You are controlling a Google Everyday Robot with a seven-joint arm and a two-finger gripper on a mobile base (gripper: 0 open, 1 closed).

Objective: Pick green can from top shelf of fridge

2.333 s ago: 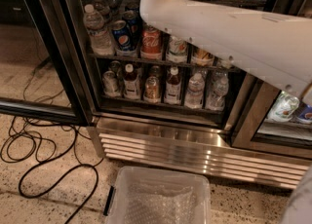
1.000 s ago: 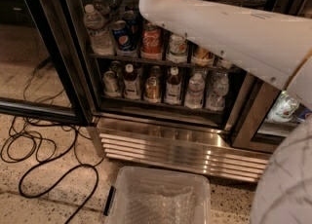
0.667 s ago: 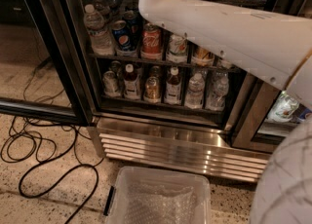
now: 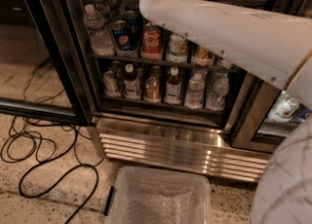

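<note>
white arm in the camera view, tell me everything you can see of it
The white arm is a thick, smooth, plastic-looking tube. It slants from the right edge up and left across the fridge front, partly covering some drinks, and turns upward at a tan-banded collar by the top edge. Small dark dots line its lower side. The gripper is past the top edge, out of view.

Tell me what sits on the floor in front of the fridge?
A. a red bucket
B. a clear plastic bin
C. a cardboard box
B: a clear plastic bin stands before the fridge; the gripper is out of view, past the picture's top edge.
</note>
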